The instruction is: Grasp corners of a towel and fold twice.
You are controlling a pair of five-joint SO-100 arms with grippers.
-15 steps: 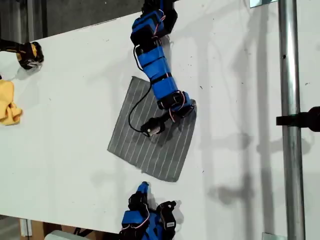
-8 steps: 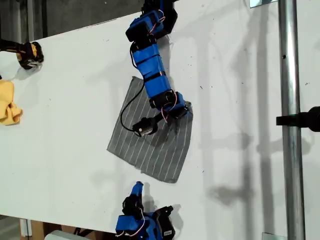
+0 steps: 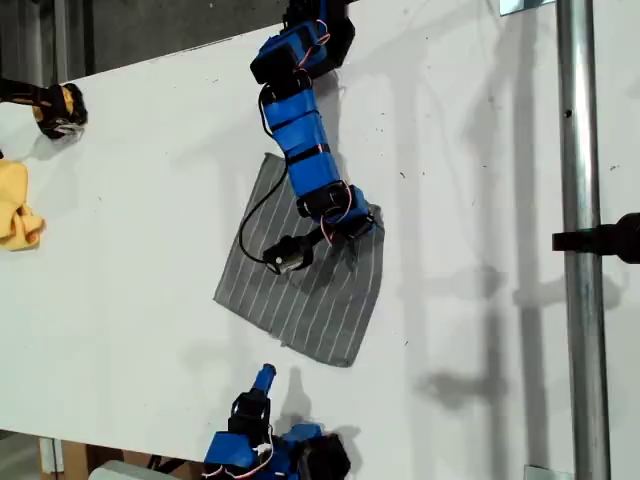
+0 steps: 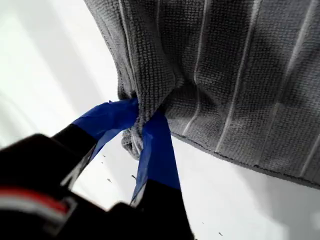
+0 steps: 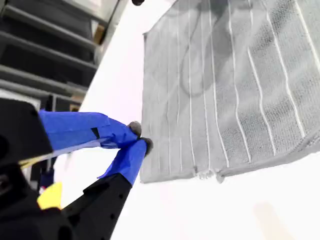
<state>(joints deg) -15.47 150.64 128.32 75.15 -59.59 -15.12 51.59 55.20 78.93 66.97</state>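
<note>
The grey striped towel lies flat on the white table in the middle of the exterior view. My first gripper, on the arm reaching in from the top of that view, is shut on the towel's corner on the exterior view's right. In the first wrist view the blue fingers pinch the bunched corner of the towel. My second gripper hovers over bare table below the towel's lower edge. It is shut, with its tips touching and nothing between them, the towel spread just beyond.
A yellow cloth lies at the exterior view's left edge, with a black and yellow object above it. A metal pole runs down the exterior view's right side. The table's front edge passes close under the second arm.
My first gripper has drawn the pinched corner a little toward the exterior view's left, rumpling the cloth there. The second arm has shifted to that view's left and risen.
</note>
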